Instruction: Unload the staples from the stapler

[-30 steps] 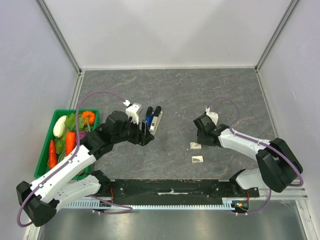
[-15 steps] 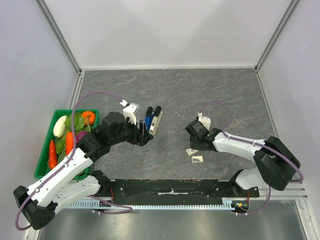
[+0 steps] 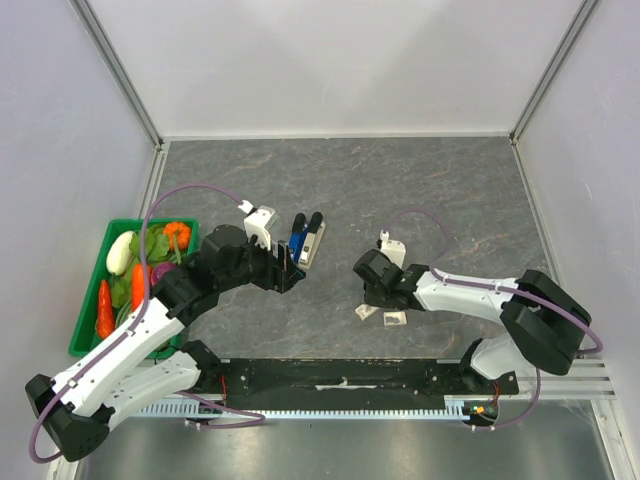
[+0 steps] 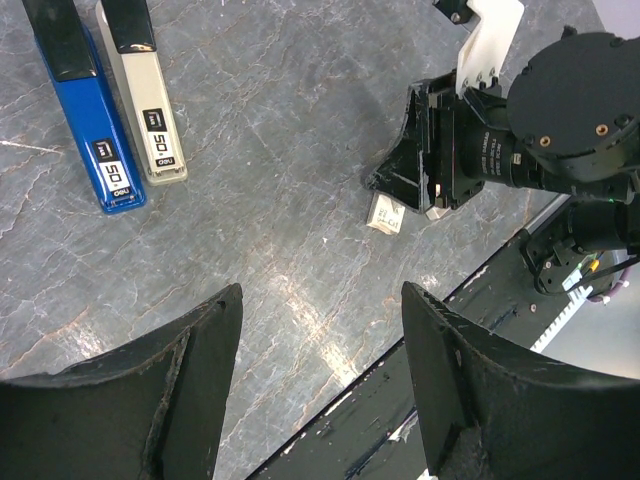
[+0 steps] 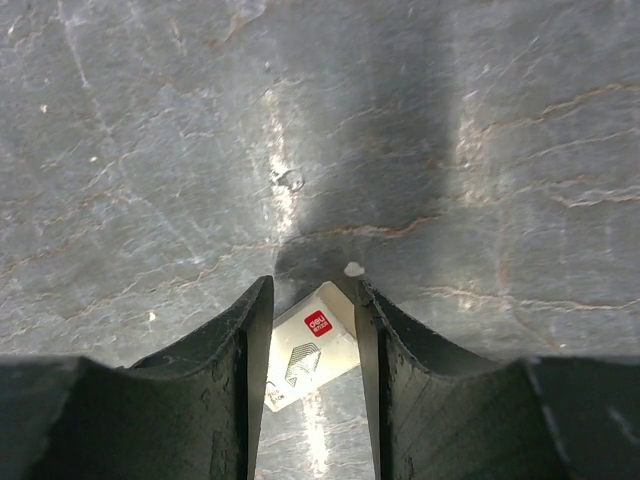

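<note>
The grey-silver stapler [image 3: 313, 241] [image 4: 146, 110] lies closed and flat on the table, side by side with a blue stapler [image 3: 298, 238] [image 4: 91, 128]. No staples show. My left gripper [image 3: 288, 270] [image 4: 320, 295] hovers just in front of both staplers, open, with nothing between its fingers. My right gripper [image 3: 369, 300] [image 5: 308, 285] is low over the table centre-right, part open around a small white staple box [image 3: 366, 311] [image 5: 305, 345] [image 4: 384, 214] that sits tilted between its fingers.
A second small white box [image 3: 396, 319] lies just right of the first one. A green basket [image 3: 84, 312] of vegetables stands at the left edge. A black rail [image 3: 340, 376] runs along the near edge.
My right gripper has travelled left and toward the near edge, and the white box went with it. The left arm barely shifted. Both staplers stayed put.
</note>
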